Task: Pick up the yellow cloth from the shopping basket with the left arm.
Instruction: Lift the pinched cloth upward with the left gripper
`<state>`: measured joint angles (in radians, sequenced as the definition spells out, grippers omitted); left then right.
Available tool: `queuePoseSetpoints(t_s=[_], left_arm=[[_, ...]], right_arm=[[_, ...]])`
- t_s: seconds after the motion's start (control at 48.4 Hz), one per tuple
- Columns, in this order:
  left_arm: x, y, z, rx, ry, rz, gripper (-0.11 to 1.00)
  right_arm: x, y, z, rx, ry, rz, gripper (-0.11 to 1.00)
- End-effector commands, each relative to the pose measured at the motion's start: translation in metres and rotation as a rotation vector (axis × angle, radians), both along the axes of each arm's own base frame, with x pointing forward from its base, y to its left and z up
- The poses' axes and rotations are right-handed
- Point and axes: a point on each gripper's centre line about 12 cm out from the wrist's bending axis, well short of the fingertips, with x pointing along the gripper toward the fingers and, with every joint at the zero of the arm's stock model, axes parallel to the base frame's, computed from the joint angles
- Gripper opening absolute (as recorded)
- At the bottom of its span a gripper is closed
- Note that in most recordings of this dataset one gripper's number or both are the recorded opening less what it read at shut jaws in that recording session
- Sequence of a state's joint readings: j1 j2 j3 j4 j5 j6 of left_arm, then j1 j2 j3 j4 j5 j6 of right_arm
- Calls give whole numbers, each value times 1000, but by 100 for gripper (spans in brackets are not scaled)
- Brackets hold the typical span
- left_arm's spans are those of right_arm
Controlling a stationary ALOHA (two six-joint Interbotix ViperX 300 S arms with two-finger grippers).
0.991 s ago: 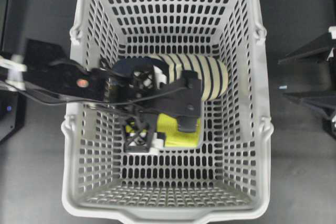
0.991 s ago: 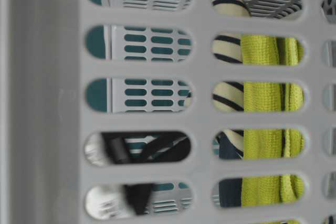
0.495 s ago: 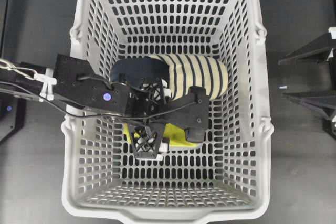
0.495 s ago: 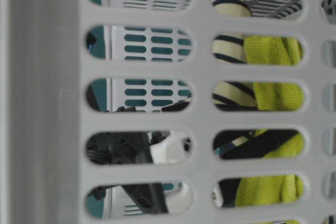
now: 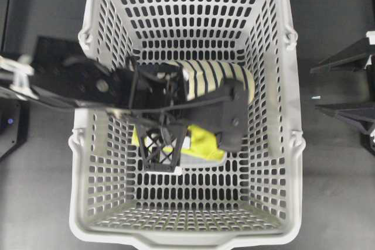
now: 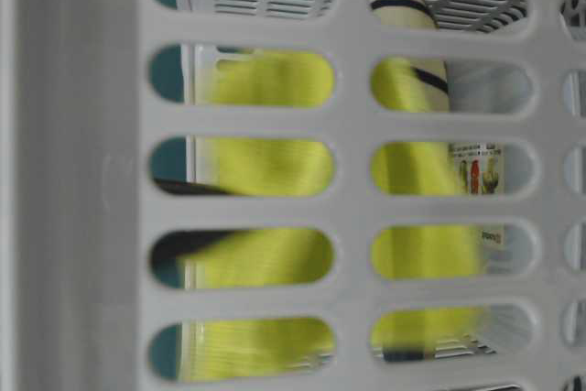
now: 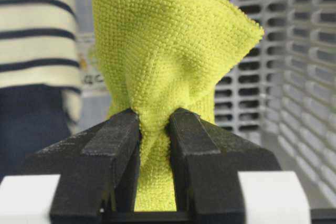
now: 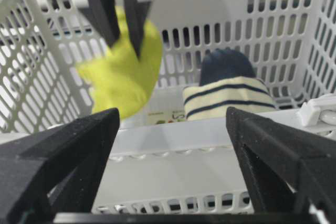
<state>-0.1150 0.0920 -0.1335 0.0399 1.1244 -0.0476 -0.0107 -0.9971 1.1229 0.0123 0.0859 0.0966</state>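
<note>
Inside the large light-grey slotted plastic shopping basket (image 5: pixel 281 162), the black lattice-framed left gripper (image 7: pixel 155 124) has its fingers clamped on the small yellow-green terry cloth (image 7: pixel 168 56), which hangs off the floor. At its twelve o'clock lies a cream-and-navy striped slipper (image 5: pixel 214 77), while the black right gripper (image 8: pixel 170 124) stands wide apart outside the rim, holding nothing.

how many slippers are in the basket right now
1. The striped slipper lies on the basket's floor near the middle, beside the lifted yellow cloth. The left arm covers part of the floor, so another could be hidden.
</note>
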Motion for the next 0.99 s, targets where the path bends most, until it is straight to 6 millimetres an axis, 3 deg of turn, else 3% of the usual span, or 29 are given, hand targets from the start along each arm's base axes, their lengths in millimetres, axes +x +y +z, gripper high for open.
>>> queuePoseSetpoints(t_s=[0.0, 0.124, 0.248, 0.97], left_arm=[[-8, 1, 60, -9, -89, 7, 14], [-15, 2, 93, -10, -83, 13, 14], [-17, 2, 102, -5, -34, 16, 14], [-9, -1, 90, -6, 26, 30, 14]], right_arm=[[1, 0, 4, 4, -18, -1, 78], [0, 0, 4, 3, -22, -1, 78], [-1, 0, 4, 4, -25, -1, 78], [-2, 0, 4, 6, -29, 0, 78]])
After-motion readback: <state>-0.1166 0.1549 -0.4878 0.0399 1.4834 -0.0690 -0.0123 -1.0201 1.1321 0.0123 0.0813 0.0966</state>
